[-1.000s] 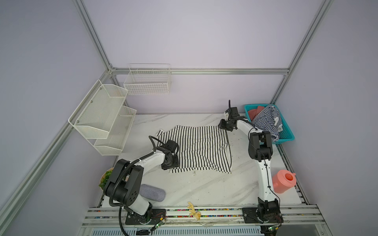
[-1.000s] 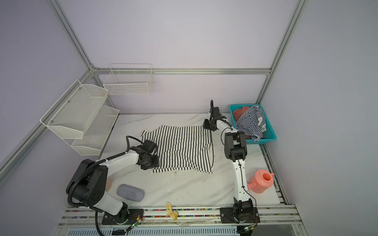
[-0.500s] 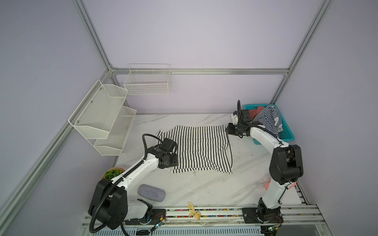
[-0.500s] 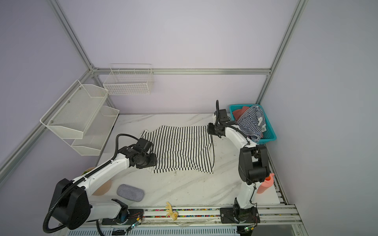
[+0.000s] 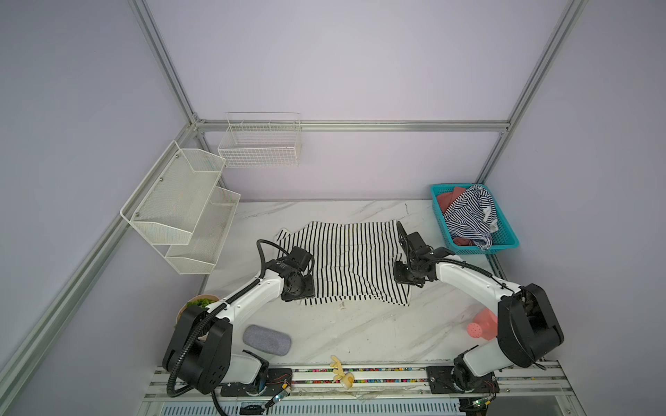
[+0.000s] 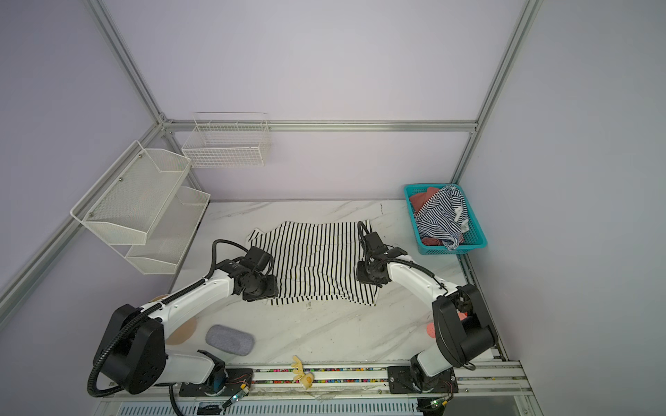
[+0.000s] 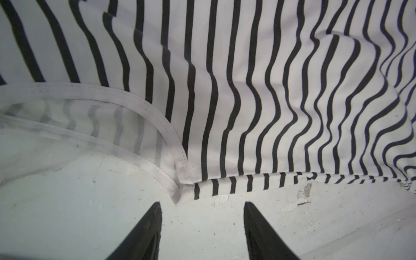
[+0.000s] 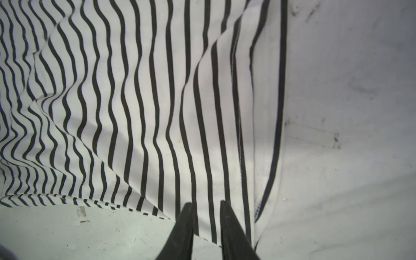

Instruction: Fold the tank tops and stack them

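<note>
Both top views: white tank top [image 5: 353, 263] [image 6: 317, 259], wide black stripes, lies spread on marble table [image 5: 360, 335], mid-table, a few wrinkles, near hem uneven. Not folded.

2nd tank top [image 5: 468, 216] [image 6: 441, 216], thin navy/white stripes, lies crumpled in teal basket [image 5: 506, 245] at table's far right corner, on top of some red cloth [image 5: 447, 200]. Well apart from the white one.

L gripper [image 7: 202, 204]: at the top's near left corner, by the armhole trim. Jaws wide, bare table between them, nothing held. Cloth corner sits just beside 1 fingertip [image 7: 155, 213]; contact not clear.

R gripper [image 8: 205, 202]: at the top's near right corner. Jaws narrow, thin gap w/ striped cloth showing in it. Fingertips [image 8: 186, 216] sit over the hem edge. Can't tell if cloth is pinched or just under the tips.

Both arms reach in from the near rail, 1 per side of the top.

Also on table: grey oval pad [image 5: 266, 339] near left, pink watering can [image 5: 483, 326] near right, partly behind R arm.
</note>
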Robot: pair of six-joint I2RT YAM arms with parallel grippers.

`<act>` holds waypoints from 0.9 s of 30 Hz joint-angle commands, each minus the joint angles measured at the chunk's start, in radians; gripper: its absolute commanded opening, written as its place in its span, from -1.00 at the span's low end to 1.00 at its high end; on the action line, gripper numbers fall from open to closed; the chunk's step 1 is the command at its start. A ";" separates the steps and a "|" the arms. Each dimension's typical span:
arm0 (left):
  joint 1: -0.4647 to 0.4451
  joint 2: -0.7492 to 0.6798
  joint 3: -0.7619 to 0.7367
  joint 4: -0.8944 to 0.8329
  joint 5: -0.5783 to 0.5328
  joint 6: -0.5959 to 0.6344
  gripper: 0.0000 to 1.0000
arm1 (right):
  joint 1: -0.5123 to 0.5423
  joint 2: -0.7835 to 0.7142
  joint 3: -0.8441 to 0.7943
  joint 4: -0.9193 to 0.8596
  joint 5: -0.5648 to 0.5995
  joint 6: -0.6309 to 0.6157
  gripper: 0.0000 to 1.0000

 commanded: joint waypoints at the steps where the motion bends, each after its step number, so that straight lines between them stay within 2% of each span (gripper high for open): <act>1: 0.001 0.046 -0.040 0.027 -0.015 -0.008 0.15 | 0.007 -0.081 -0.031 -0.042 0.045 0.084 -0.51; 7: 0.001 0.111 -0.042 0.039 -0.015 -0.032 0.13 | 0.015 -0.102 -0.102 -0.059 0.079 0.131 -0.50; 20: 0.001 0.151 -0.041 0.059 -0.049 -0.084 0.09 | 0.016 -0.097 -0.201 -0.018 0.046 0.151 -0.49; 27: 0.001 0.162 -0.039 0.062 -0.055 -0.096 0.10 | 0.017 -0.101 -0.229 -0.007 0.056 0.161 -0.27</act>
